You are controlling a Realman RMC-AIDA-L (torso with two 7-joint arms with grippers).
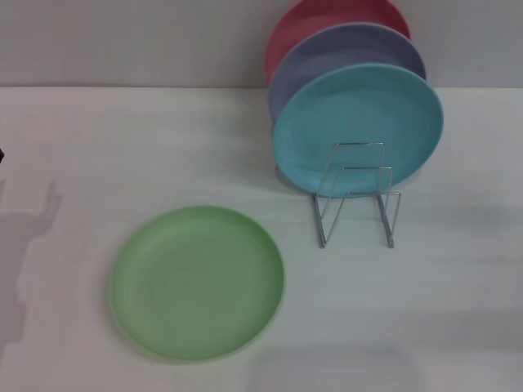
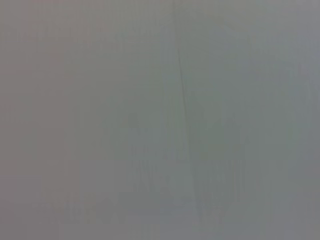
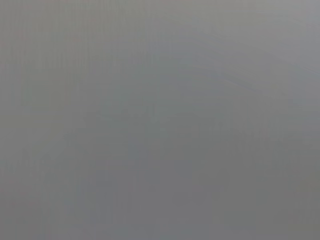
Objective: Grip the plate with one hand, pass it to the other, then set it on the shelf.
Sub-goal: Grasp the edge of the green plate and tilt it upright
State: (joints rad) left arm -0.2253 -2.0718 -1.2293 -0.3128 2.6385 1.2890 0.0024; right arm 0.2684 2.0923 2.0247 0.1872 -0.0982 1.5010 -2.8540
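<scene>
On the white counter [image 1: 458,310] we see the round light green plastic plate [image 1: 197,282] lying flat, near the thin silver wire rack [image 1: 357,196] holding turquoise [image 1: 357,122], lavender [image 1: 327,53] and red [image 1: 319,16] plates. No tool shows, so we cannot tell its state.

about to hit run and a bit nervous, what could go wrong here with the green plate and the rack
The green plate lies flat on the table, so a gripper may struggle to get under its low rim and could just push it along.

The wire rack looks light and narrow and already holds the blue plate, with purple and red behind. Only the front loops are free, so a bump could tip them.

Neither gripper is in view.
</scene>
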